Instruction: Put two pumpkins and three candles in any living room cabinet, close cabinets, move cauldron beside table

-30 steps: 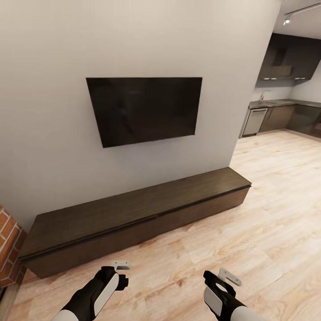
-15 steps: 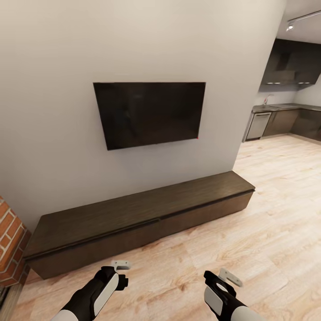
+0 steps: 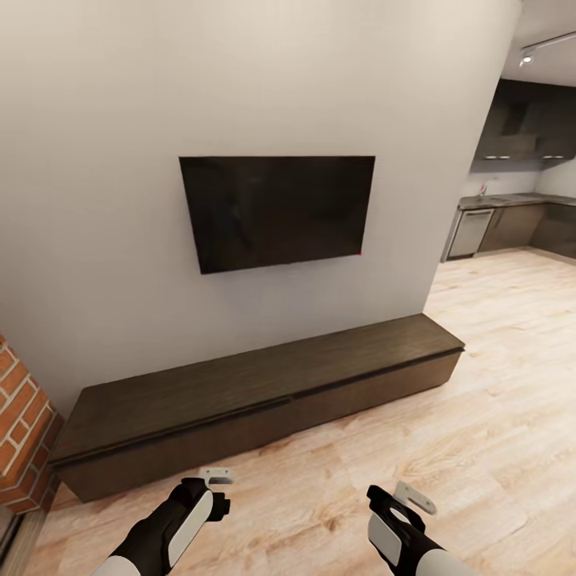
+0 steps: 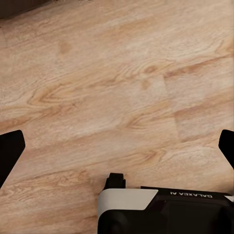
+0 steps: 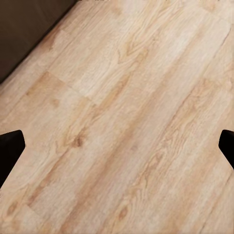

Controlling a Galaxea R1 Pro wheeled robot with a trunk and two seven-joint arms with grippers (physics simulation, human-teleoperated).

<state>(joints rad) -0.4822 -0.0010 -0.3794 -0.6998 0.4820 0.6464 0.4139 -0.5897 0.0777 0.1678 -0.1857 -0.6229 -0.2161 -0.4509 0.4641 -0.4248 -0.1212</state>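
The cabinet (image 3: pixel 256 384), a long low dark brown unit, stands against the wall under the TV, and its flat fronts sit flush and shut. My left gripper (image 3: pixel 214 500) and right gripper (image 3: pixel 388 502) hang low over the wood floor, a short way in front of the cabinet. Seen from the left wrist, the left gripper (image 4: pixel 117 151) has its black fingertips (image 4: pixel 10 151) spread wide with bare floor between them. The right gripper (image 5: pixel 117 151) is just as wide open and empty. The pumpkins, candles, cauldron and table are out of view.
A black TV (image 3: pixel 276 210) hangs on the pale wall above the cabinet. A red brick column (image 3: pixel 20 436) juts in at the far left. At the back right, the wood floor (image 3: pixel 496 416) runs on into a kitchen with dark grey cabinets (image 3: pixel 512 224).
The whole picture has drifted right and down, so the camera has moved. More of the brick column shows now. Both arms hold the same pose.
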